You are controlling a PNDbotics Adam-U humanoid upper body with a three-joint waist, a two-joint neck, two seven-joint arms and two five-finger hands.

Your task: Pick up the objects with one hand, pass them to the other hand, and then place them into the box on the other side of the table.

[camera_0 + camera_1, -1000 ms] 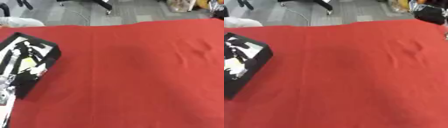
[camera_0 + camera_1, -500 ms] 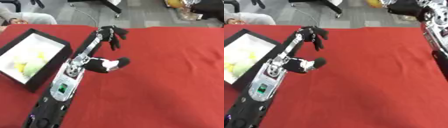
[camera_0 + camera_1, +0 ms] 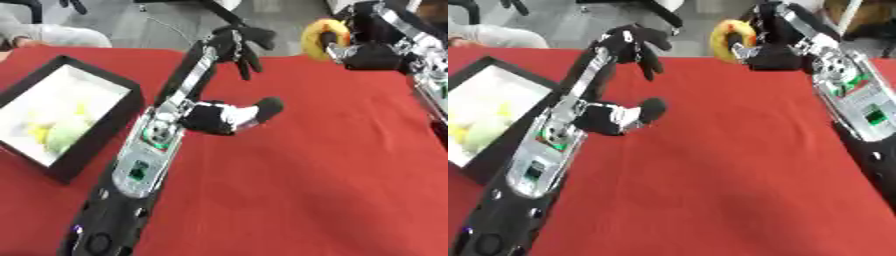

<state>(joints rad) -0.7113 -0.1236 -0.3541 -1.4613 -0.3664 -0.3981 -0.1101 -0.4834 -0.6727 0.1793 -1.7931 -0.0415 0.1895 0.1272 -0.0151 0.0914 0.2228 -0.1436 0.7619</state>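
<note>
My right hand (image 3: pixel 770 50) is raised over the table's far edge, its fingers curled round a yellow and orange round object (image 3: pixel 730 39). My left arm stretches up the middle of the view, and my left hand (image 3: pixel 238 44) hangs open at the far edge, fingers spread and pointing down, a short way left of the round object. The black box with a white inside (image 3: pixel 103 131) lies at the left of the table and holds yellow and green objects (image 3: pixel 51 136).
A red cloth (image 3: pixel 306 180) covers the table. A person's grey sleeve (image 3: pixel 63 35) shows past the far left edge. Chair legs and grey floor lie beyond the table.
The camera view has shifted. My right arm has come into view at the upper right holding the round object. My left hand has risen and moved across to the far edge.
</note>
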